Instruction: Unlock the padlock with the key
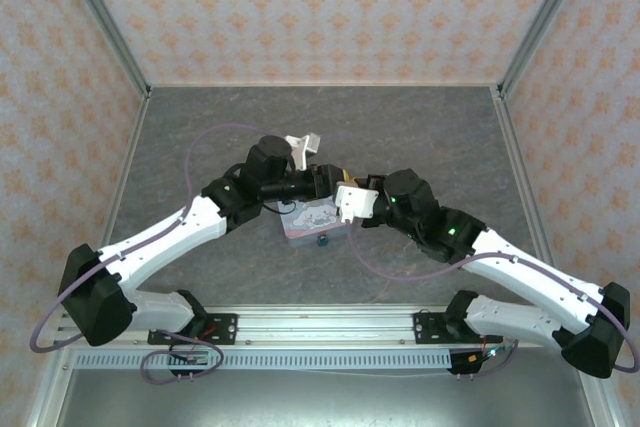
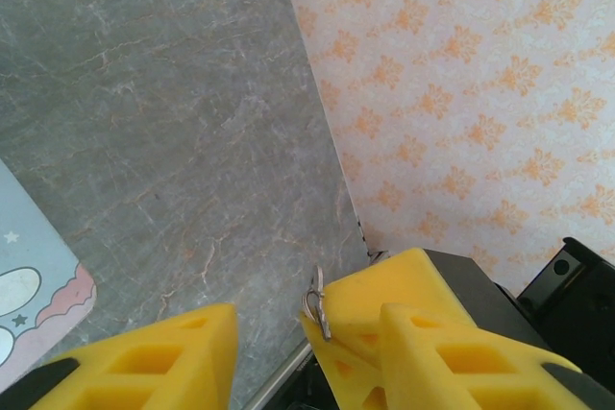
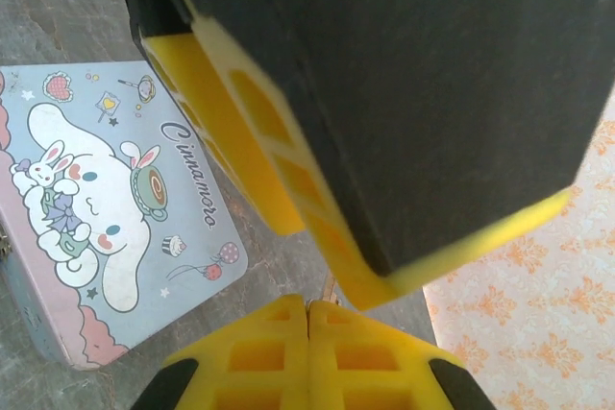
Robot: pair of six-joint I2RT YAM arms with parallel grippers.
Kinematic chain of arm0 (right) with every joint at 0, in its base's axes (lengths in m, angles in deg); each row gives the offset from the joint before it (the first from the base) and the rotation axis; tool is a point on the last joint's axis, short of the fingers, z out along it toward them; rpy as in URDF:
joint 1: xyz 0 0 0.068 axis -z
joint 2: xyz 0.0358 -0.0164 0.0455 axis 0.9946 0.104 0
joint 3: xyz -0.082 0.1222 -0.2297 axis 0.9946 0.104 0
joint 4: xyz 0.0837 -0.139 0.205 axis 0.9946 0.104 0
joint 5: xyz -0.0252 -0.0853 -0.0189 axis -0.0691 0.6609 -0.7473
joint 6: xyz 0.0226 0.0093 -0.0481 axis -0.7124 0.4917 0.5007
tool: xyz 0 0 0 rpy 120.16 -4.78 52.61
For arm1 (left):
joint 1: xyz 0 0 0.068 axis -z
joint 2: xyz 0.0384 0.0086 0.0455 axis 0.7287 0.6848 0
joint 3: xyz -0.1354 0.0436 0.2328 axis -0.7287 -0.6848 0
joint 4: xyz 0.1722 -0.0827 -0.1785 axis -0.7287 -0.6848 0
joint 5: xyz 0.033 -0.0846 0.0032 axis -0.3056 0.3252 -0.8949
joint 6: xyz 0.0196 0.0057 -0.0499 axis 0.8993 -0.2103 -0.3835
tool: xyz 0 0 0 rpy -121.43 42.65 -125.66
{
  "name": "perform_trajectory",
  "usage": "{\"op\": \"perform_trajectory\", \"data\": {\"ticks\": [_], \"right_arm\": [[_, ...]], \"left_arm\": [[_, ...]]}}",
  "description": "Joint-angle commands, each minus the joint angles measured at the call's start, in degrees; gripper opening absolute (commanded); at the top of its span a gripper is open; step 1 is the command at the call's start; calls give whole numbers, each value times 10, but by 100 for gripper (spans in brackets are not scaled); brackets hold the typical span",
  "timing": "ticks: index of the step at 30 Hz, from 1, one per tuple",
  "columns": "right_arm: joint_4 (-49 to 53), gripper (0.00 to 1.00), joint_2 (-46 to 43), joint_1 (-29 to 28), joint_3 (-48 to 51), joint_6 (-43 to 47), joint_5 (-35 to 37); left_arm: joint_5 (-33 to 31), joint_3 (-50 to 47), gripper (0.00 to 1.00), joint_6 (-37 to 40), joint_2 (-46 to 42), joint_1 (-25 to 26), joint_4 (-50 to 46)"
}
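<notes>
Closely paired beside the "Cinnamoro" tin [image 3: 106,199]
Left gripper [image 2: 298,357] spread wide; right gripper [image 3: 307,319] pinched onto the key [image 2: 317,302].

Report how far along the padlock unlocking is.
Done: the key is off the table, pinched in the shut right tool. In hand: the open left tool straddles the right one's tips, apparently for a handover or regrip. Left: the padlock at the tin's near edge has no tool on it; inserting and turning the key remain.

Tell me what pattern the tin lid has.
Pastel blue tin with a white cartoon puppy, pink scalloped edge; best in the right wrist view.
</notes>
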Motion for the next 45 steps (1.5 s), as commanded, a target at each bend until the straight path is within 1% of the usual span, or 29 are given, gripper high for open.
{"op": "perform_trajectory", "data": {"ticks": [1, 12, 17, 21, 22, 23, 25, 26, 28, 31, 33, 35, 37, 38, 39, 42, 45], "right_arm": [[-15, 0, 0, -5, -19, -15, -5], [-9, 0, -1, -5, -21, -21, -17], [-8, 0, -2, -5, -21, -25, -24], [-5, 0, -8, -5, -21, -38, -29], [2, 0, -11, -5, -22, -46, -30], [10, 1, -14, -5, -24, -52, -34], [36, 14, -22, -1, -27, -69, -47], [50, 20, -28, 4, -28, -81, -61], [82, 32, -41, 29, -32, -113, -113], [112, 42, -63, 86, -34, -168, -223], [113, 45, -75, 123, -31, -199, -305], [99, 47, -81, 173, -26, -239, -404], [55, 47, -80, 211, -19, -295, -495], [35, 47, -80, 221, -15, -313, -530], [10, 47, -79, 227, -13, -330, -556], [-33, 47, -73, 229, -18, -358, -588], [-44, 47, -52, 229, -39, -371, -618]], "left_arm": [[0, 17, 39, -3, 4, 6, 26], [-13, 12, 25, -5, 9, 7, 37], [-15, 12, 14, 0, 11, 7, 38], [-17, 13, 0, 25, 6, 6, 32], [-20, 14, 0, 36, 2, 6, 25], [-23, 14, 0, 49, -1, 7, 20], [-31, 14, 0, 85, -16, 7, 7], [-36, 14, 0, 105, -23, 7, 1], [-49, 13, 0, 165, -45, 7, -16], [-61, 8, 0, 267, -80, 7, -30], [-55, 3, 0, 331, -101, 7, -30], [-40, -7, 0, 388, -119, 7, -18], [-22, -17, 0, 437, -136, 7, 1], [-16, -18, 0, 457, -141, 7, 5], [-8, -20, 0, 481, -147, 7, 7], [6, -17, 0, 531, -154, 7, 4], [32, -3, 0, 554, -150, 7, -5]]}}
